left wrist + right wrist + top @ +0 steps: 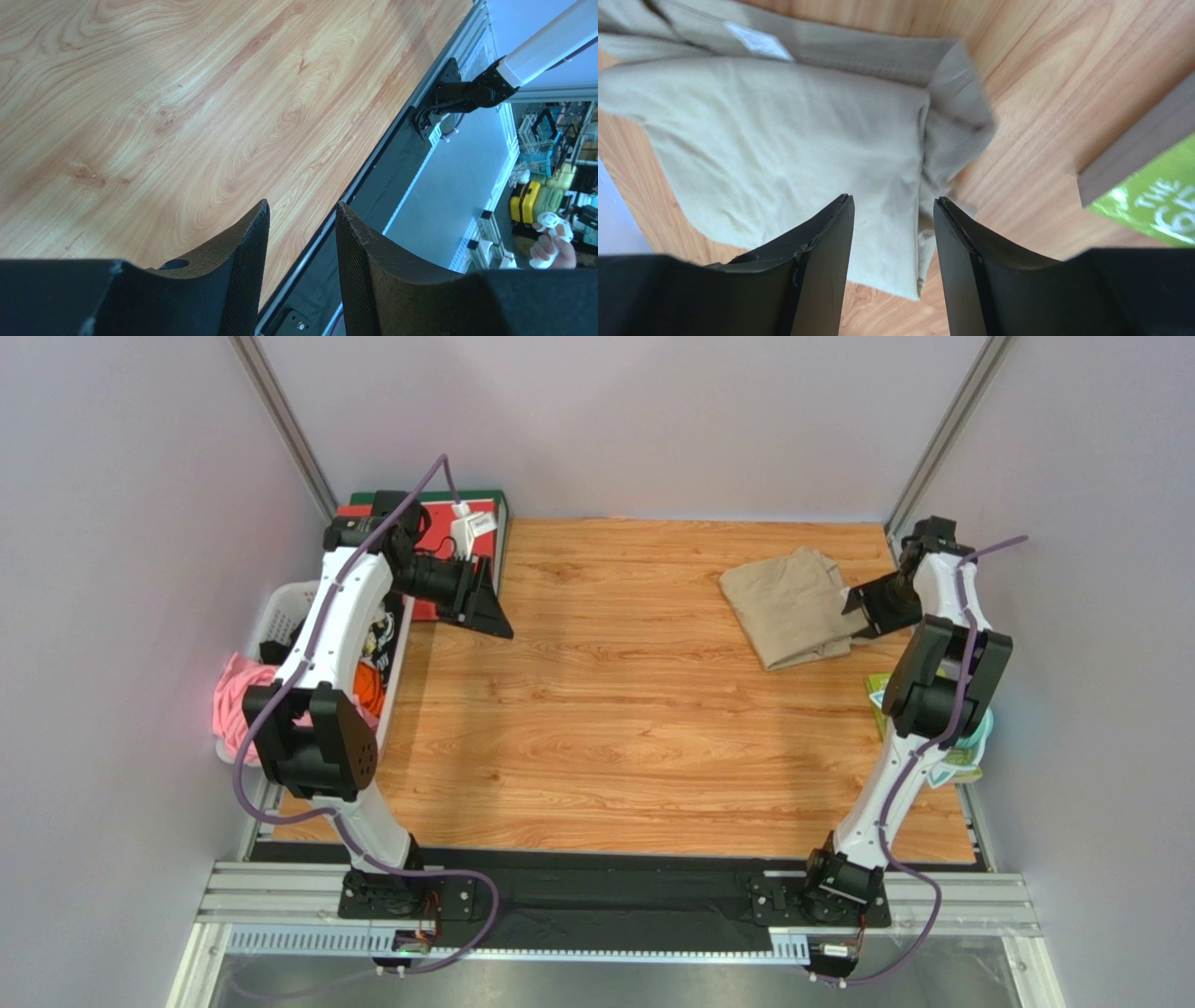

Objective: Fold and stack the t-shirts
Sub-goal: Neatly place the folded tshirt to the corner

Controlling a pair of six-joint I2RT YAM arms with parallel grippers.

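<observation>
The only writing that reads clearly is the white word "THE" on a bright green printed thing [1158, 203] at 4 o'clock in the right wrist view; the letters under it are cut off by the frame. A small white label [758, 40] sits at a seam of the t-shirt [793, 606] near 11 o'clock in that view, its print too blurred to read. The tan-beige shirt lies folded into a rough rectangle on the wooden desk [617, 700], at about 1 o'clock of the desk in the top view. The right gripper [859, 616] is at the shirt's 3 o'clock edge; seen from its wrist, its two black fingers stand partly apart over the cloth with nothing between them, and I cannot tell whether they touch the cloth. Off the desk's 9 o'clock side stands a white plastic basket [288, 595] holding a pink cloth [236, 693] that spills over its rim, something orange [369, 686] and darker items I cannot make out. At 11 o'clock lies a red and green box [484, 507] behind the left arm's cable plug, which has a white tag on it, its text too small to read. The left gripper [484, 616] hangs above the bare wood near that corner, its fingers about half apart and holding nothing.
</observation>
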